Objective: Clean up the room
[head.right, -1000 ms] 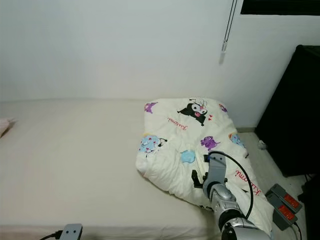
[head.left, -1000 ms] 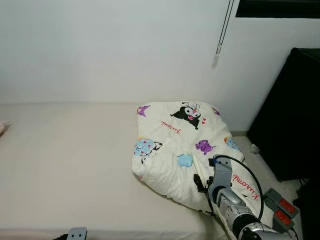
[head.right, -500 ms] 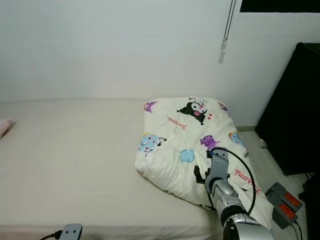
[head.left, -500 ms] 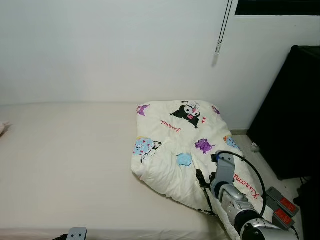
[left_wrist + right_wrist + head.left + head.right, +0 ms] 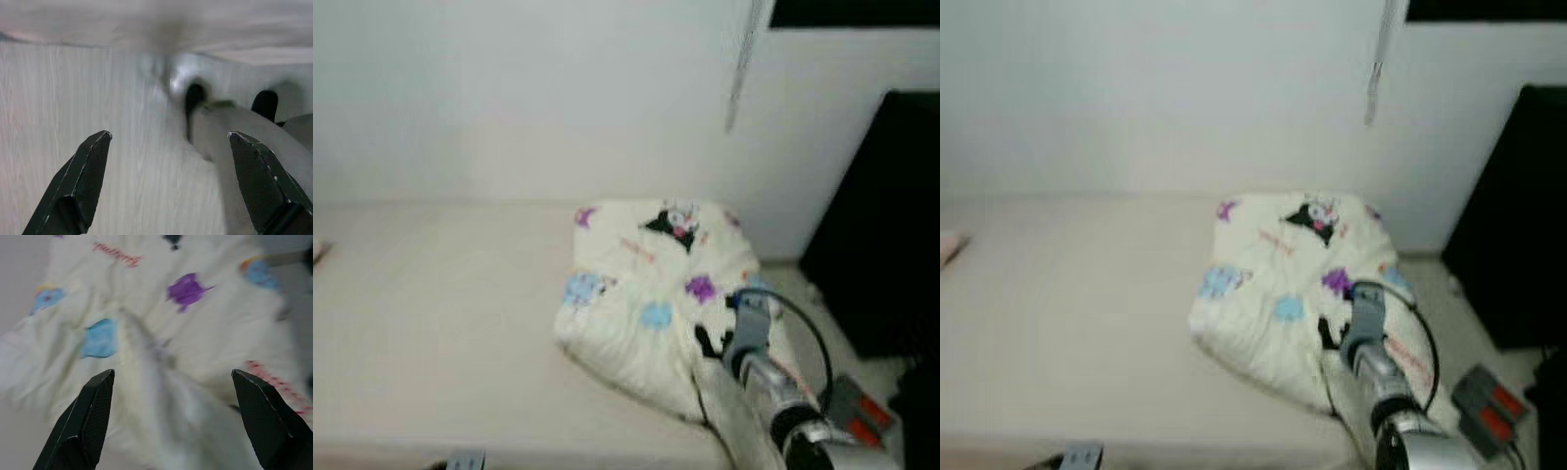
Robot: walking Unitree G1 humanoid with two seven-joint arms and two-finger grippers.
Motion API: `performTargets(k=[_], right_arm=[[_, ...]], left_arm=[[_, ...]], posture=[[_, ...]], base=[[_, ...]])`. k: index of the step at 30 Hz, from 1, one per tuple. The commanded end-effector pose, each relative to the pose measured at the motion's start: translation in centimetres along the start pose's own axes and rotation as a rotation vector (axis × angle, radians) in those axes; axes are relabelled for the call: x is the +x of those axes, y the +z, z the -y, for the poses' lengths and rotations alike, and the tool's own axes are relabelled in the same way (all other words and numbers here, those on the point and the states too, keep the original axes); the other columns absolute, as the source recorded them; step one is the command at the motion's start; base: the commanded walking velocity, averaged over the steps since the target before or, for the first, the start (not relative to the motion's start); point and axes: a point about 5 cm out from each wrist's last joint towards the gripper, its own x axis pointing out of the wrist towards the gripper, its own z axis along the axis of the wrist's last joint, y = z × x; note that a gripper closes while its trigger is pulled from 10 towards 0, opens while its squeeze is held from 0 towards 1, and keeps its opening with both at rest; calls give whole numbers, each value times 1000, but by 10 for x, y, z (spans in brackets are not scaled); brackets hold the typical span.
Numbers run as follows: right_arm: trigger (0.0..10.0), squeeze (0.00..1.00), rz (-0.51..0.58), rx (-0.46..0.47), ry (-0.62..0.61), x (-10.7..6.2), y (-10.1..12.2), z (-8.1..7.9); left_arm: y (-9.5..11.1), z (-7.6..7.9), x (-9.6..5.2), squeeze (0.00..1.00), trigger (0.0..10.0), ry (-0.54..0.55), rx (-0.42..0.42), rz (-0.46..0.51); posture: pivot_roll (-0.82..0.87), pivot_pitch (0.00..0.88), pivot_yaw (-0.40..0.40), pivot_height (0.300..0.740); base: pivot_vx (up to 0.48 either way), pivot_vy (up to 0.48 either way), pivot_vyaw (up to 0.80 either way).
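A soft, light cream cartoon-print quilt (image 5: 651, 294) lies bunched at the beige bed's (image 5: 431, 323) four o'clock corner, best pinched at a fold, beneath the right gripper (image 5: 166, 421), fingers spread and empty.

bare mattress (image 5: 440, 294) open leftward, bunched blanket (image 5: 646, 294) ahead, black cabinet (image 5: 886, 215) rightward

The right arm (image 5: 1386, 387) is silver and segmented, with a black cable looping over its wrist. The right gripper (image 5: 171, 423) and left gripper (image 5: 171, 188) each have two long, black, tapered, wedge-shaped fingers.
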Motion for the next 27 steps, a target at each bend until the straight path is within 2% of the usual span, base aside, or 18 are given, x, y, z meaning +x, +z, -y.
performTargets(k=[1, 7, 16, 17, 18, 20, 21, 24, 27], right_arm=[[10000, 0, -7, 17, 8, 0, -3, -5], [10000, 0, -31, 25, 9, -1, -8, -4], [10000, 0, -2, 65, 87, 1, -4, -13], [10000, 0, 16, 71, 122, 2, -1, -19], [10000, 0, 16, 71, 122, 2, -1, -19], [10000, 0, 22, 69, 135, 2, 0, -21], [10000, 0, 24, 66, 138, 2, 1, -21], [10000, 0, 36, 30, 134, 2, 5, -19], [10000, 0, 52, -5, 124, 3, 12, -15]], left_arm=[[-5, -2, -1, 0, 10000, 8, -6, -16], [-4, -2, -1, 0, 10000, 18, -22, -1], [0, -4, -2, 0, 10000, 63, -64, 79], [34, -16, 0, 0, 10000, 88, -78, 180], [34, -16, 0, 0, 10000, 88, -78, 180], [70, -25, 0, 0, 10000, 102, -95, 271], [80, -27, -1, 0, 10000, 105, -110, 303], [97, -32, -4, 0, 10000, 107, -150, 379], [107, -35, -6, 0, 10000, 110, -161, 414]], posture=[[-16, 11, -4, 740], [-15, 10, -7, 740], [-8, 9, -11, 715], [-1, 12, -8, 705], [-1, 12, -8, 705], [1, 16, -7, 695], [7, 24, -5, 690], [12, 35, -2, 675], [18, 50, 2, 665]], base=[[0, 0, 0], [0, 0, 0], [0, 0, 0], [0, 0, 0], [0, 0, 0], [0, 0, 0], [0, 0, 0], [0, 0, 0], [0, 0, 0]])
